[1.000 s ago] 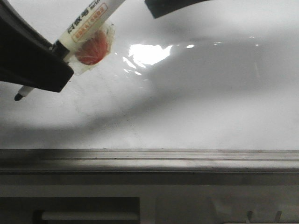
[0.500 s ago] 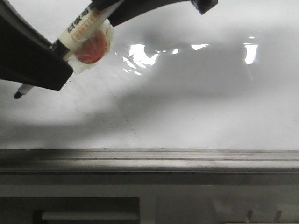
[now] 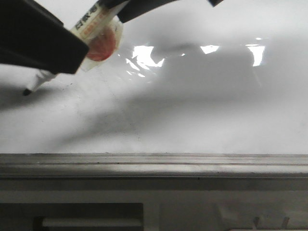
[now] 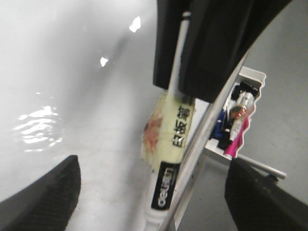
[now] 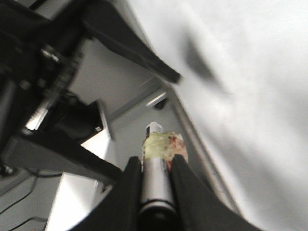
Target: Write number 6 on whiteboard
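The whiteboard point(image 3: 202, 110) is glossy grey-white with faint smudges, and I see no number 6 on it. A white marker point(image 3: 94, 23) wrapped in tape with a red blob slants down to the left, its black tip point(image 3: 26, 91) clear of the board. My right gripper point(image 3: 144, 6) is shut on the marker's upper end; in the right wrist view point(image 5: 155, 166) both fingers press the barrel. My left gripper point(image 4: 151, 166) is open, with its fingers point(image 4: 48, 192) wide on either side of the marker point(image 4: 171, 144). In the front view one of its fingers point(image 3: 38, 43) covers the marker's middle.
A grey metal rail point(image 3: 154, 164) runs along the board's bottom edge. Bright light reflections point(image 3: 147, 55) lie on the board's upper middle. A white tray of pens point(image 4: 236, 120) sits beyond the board's edge.
My right gripper came in from the right and closed on the marker's upper end. My left gripper and the marker shifted up and right. The tip moved a little up.
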`<state>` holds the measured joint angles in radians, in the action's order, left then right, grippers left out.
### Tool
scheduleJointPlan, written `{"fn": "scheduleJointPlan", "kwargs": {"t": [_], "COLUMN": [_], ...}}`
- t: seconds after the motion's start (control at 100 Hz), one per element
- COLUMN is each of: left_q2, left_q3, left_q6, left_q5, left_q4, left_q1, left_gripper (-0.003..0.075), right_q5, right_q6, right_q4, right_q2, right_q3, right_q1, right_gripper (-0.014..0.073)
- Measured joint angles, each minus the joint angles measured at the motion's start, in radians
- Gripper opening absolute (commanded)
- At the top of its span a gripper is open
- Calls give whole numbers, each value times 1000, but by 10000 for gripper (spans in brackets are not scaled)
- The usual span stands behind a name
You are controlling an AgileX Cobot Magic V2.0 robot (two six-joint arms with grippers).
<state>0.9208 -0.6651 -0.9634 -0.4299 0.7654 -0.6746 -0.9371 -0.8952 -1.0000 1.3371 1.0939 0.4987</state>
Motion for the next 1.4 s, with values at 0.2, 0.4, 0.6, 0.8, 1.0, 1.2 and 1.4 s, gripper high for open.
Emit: {"fn": "scheduleJointPlan", "kwargs": {"t": [0.2,0.4,0.6,0.8,1.0,1.2,1.4], "left_q2": [-151,-275,-326,-330,-330,-330,-330], "left_q3": [0,43,110,116,116,116,116], "left_q6": [24,34,35,35,35,35,35], "left_q5": [3,13,16,16,16,16,16], "left_q4": [5,72,128,141,145,145,145], "left_q1": [169,387,539,568,568,568,568], "left_gripper": [497,491,491,491,491,491,491], "right_q5": [195,390,580,734,690,513,508], "right_q6": [-14,-20,-21,-22,-22,26,212], "right_q4": [8,8,4,-9,-28,64,259], "right_q2": [-204,-408,-474,-429,-348,-308,-370], "right_q3": [-191,-353,-401,-403,-397,-399,-404], "right_q1": [0,0,0,0,2,4,4], "right_gripper": [-45,-44,-44,-44,-43,-43,-43]}}
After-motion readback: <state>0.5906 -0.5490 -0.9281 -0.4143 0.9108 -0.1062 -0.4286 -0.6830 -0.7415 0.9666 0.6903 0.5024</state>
